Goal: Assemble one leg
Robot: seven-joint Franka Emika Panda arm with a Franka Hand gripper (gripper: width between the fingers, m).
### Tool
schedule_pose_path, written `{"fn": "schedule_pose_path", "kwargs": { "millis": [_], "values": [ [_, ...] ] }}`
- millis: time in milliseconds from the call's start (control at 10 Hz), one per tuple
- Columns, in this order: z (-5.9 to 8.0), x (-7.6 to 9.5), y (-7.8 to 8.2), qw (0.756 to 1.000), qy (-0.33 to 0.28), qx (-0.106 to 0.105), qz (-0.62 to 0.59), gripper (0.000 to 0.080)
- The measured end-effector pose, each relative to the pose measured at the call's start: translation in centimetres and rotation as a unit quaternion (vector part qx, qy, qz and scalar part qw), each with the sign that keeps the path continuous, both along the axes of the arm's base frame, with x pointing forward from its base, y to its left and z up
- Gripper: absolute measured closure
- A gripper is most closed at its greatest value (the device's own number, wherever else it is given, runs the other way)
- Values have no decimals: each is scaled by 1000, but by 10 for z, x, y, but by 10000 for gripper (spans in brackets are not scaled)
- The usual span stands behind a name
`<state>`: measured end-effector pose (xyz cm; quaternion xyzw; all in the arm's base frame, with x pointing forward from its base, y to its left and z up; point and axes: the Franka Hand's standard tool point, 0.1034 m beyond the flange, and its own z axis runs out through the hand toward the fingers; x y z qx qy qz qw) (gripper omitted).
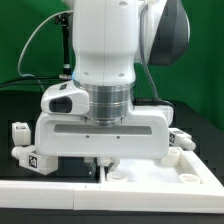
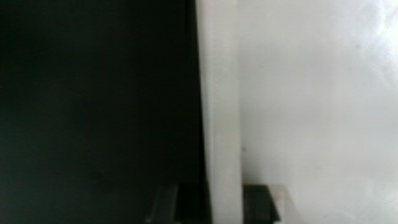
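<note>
My gripper (image 1: 102, 172) is low on the table at the edge of the large white tray-like piece (image 1: 155, 178). In the wrist view my gripper (image 2: 224, 206) straddles that piece's raised rim (image 2: 217, 100), one dark finger (image 2: 189, 206) on each side and both against it. The jaws look shut on the rim. Two short white legs with marker tags lie at the exterior view's left, one further back (image 1: 18, 134) and one nearer (image 1: 35, 159). Another leg (image 1: 181, 138) lies at the exterior view's right, behind the tray-like piece. None of them is held.
The black table top (image 2: 89, 100) lies on one side of the rim, the tray-like piece's flat white floor (image 2: 320, 110) on the other. The arm's wide white body (image 1: 105, 125) hides the middle of the scene. A green wall stands behind.
</note>
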<state>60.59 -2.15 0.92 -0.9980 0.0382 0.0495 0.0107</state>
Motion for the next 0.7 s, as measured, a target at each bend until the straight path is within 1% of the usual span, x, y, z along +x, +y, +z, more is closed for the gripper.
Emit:
{"fn": "schedule_pose_path", "kwargs": {
  "millis": [100,200,300,400,500,600,700],
  "values": [
    [0,0,-1,1000,1,-9,4,745],
    [0,0,-1,1000,1,-8,9,745],
    [0,0,-1,1000,1,-7,9,591],
    [0,0,-1,1000,1,-7,9,455],
    [2,0,-1,1000,0,-7,14,455],
    [15,-3,-2,1000,-3,-5,28,274],
    [29,-11,-5,999,-3,-3,40,189]
  ]
}}
